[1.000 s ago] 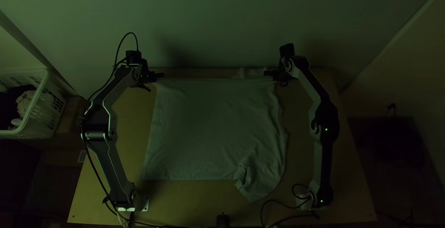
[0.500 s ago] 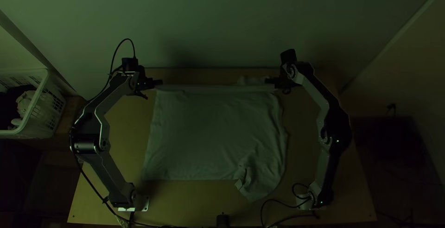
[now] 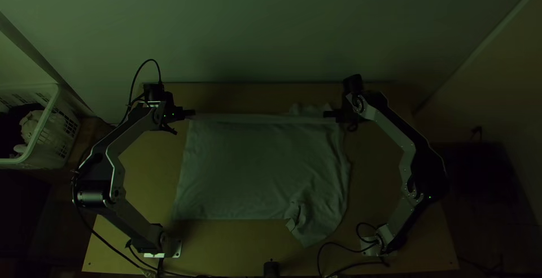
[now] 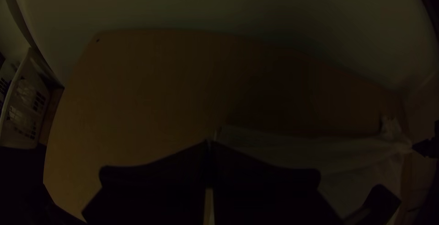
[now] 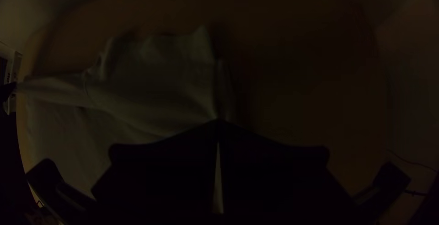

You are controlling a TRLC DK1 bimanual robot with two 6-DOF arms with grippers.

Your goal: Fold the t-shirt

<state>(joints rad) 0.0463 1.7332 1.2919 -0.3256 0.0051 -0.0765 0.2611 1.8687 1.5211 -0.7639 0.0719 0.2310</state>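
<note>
The pale t-shirt [image 3: 254, 165] lies spread over the middle of the table, its far edge pulled straight between the grippers. My left gripper [image 3: 192, 113] is at that edge's left end, my right gripper [image 3: 327, 113] near its right end. In the left wrist view, my left gripper [image 4: 209, 145] is shut on a corner of the t-shirt [image 4: 292, 152]. In the right wrist view, my right gripper [image 5: 218, 123] is shut on the t-shirt's cloth [image 5: 155, 88]. A bit of cloth sticks out beyond the far edge by the right gripper; the near right part lies bunched.
Wooden table [image 3: 237, 250] shows around the cloth. A white basket [image 3: 53, 114] holding cloth stands off the table's left side. Beyond the far edge rises a pale wall [image 3: 271, 24]. Black cables [image 3: 339, 264] run along the near edge, beside a small dark object [image 3: 271, 269].
Both grippers have come toward the near side of the table, drawing the t-shirt's far edge with them. The elbows of both arms have swung outward, while the near part of the cloth stays put.
</note>
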